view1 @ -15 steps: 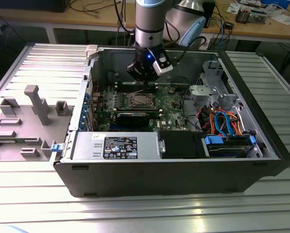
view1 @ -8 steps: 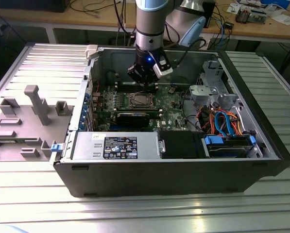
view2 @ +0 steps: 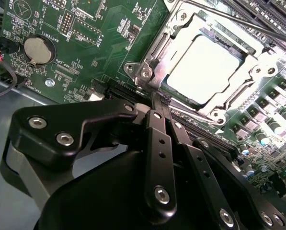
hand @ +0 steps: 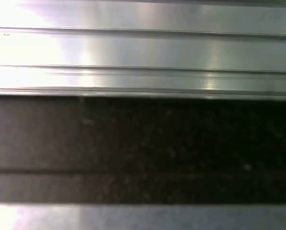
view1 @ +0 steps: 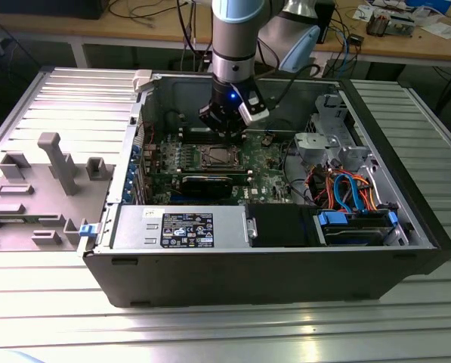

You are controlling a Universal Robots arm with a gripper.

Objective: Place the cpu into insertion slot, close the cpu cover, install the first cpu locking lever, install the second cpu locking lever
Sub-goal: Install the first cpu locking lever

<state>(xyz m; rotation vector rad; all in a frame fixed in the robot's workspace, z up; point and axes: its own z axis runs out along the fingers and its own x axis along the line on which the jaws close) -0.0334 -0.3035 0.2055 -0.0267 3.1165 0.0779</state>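
Note:
The cpu (view2: pixel 205 67) lies flat in the insertion slot (view1: pixel 214 157), its silver top glaring under the light. The cpu cover (view2: pixel 158 45), a grey metal frame, lies down around it. A thin lever rod (view2: pixel 238 20) runs along one side of the socket. My gripper (view2: pixel 154 98) is shut, its black fingers (view2: pixel 158 139) pressed together with the tips at the cover's corner edge. I see nothing held between them. In the exterior view the gripper (view1: pixel 223 127) hangs just behind the socket, inside the open computer case.
A round coin battery (view2: pixel 36 50) sits on the green board beside the gripper. Long memory slots (view2: pixel 277 14) flank the socket. The case holds a power supply (view1: pixel 187 227) in front and drive bays with cables (view1: pixel 346 197) on the exterior view's right. A grey fixture (view1: pixel 44 181) lies outside.

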